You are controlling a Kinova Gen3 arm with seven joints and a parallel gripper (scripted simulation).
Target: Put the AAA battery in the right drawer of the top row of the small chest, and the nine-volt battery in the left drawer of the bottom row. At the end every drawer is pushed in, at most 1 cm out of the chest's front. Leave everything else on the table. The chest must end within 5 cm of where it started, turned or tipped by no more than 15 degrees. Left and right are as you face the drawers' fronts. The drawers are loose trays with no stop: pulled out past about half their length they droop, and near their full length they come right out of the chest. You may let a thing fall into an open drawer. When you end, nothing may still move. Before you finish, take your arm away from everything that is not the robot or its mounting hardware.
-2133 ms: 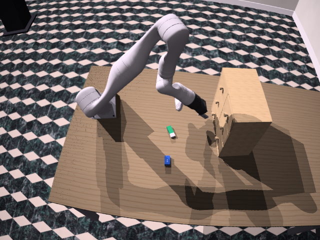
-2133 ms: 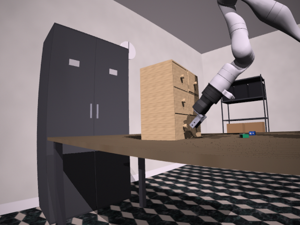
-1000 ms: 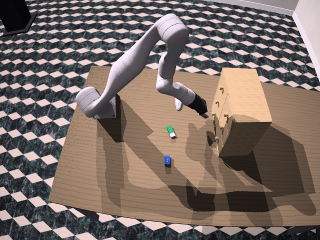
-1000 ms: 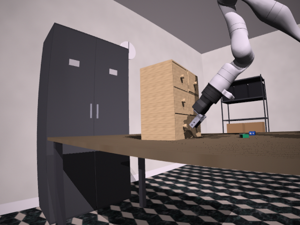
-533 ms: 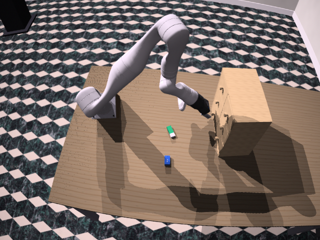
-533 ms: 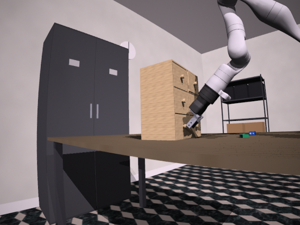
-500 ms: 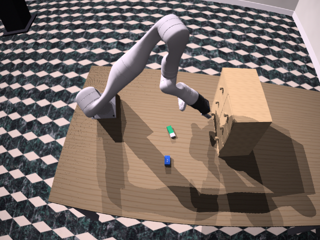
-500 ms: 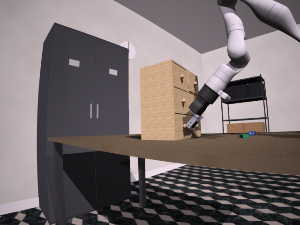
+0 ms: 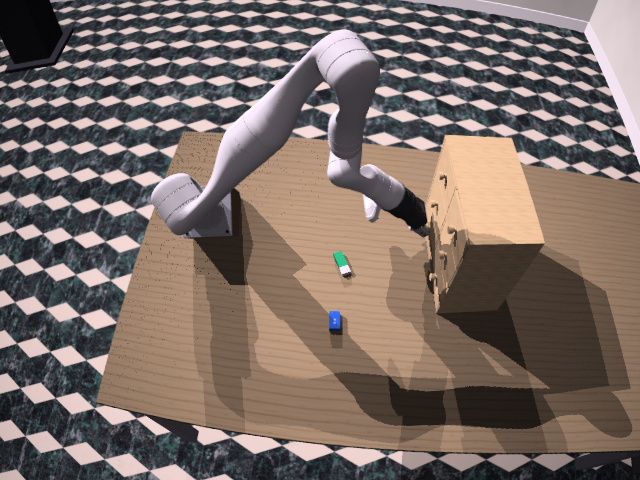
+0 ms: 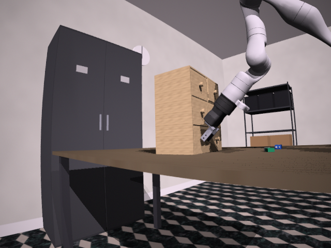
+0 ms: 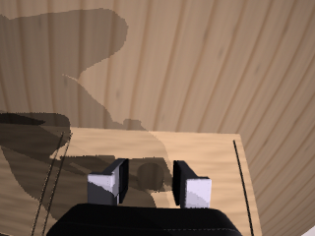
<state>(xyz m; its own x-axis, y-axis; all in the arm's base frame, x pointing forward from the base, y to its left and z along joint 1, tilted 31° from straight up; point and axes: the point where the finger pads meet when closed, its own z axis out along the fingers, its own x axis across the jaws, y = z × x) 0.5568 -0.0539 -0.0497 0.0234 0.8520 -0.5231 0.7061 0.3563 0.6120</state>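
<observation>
Light tan wood-grain chest (image 9: 491,206), beside it a darker brown striped-grain table (image 9: 258,361), green-and-white battery (image 9: 342,264) nearer the chest than the blue battery (image 9: 334,320), pale lilac-white arm (image 9: 268,129) with black wrist, floor (image 9: 77,103) of dark green marble and cream diamonds.
</observation>
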